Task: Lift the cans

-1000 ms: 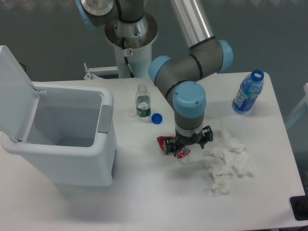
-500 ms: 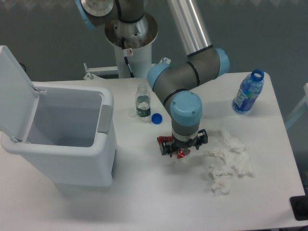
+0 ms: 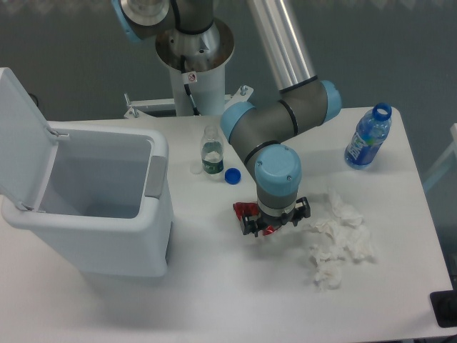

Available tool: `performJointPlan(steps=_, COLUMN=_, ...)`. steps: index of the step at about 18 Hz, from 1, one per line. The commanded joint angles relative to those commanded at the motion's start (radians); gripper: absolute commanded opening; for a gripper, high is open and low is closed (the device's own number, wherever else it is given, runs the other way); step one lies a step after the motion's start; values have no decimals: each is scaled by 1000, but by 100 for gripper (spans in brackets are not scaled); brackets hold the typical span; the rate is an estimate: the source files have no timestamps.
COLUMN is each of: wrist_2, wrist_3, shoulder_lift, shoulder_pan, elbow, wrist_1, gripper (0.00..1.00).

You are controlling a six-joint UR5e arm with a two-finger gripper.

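My end effector (image 3: 269, 226) pointed straight down over the crushed red can (image 3: 248, 212), which lay near the middle of the white bench (image 3: 214, 300), and my open fingers showed on either side of it, not gripping it. An open white bin (image 3: 93, 207) stood at the bench's left edge, crumpled tissue (image 3: 339, 243) lay to the can's right.

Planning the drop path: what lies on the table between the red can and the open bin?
Nothing: in the camera view the table is bare between the crushed red can, under the hand, and the white bin.
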State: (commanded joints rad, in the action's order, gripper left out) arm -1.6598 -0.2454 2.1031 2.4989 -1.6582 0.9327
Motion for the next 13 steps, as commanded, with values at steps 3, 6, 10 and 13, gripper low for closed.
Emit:
performJointPlan(steps=3, wrist_2=0, wrist_3=2, shoulder_lift=0, shoulder_pan=0, elbow=-5, wrist_1=0, gripper=100)
performJointPlan(steps=6, wrist_2=0, wrist_3=5, shoulder_lift=0, shoulder_pan=-8, elbow=-5, wrist_1=0, gripper=100)
performJointPlan(steps=10, wrist_2=2, wrist_3=6, shoulder_lift=3, shoulder_pan=-15, elbow=-9, wrist_1=0, gripper=100)
performJointPlan(steps=13, wrist_2=2, wrist_3=6, shoulder_lift=9, shoulder_pan=-31, elbow=-9, wrist_1=2, gripper=100)
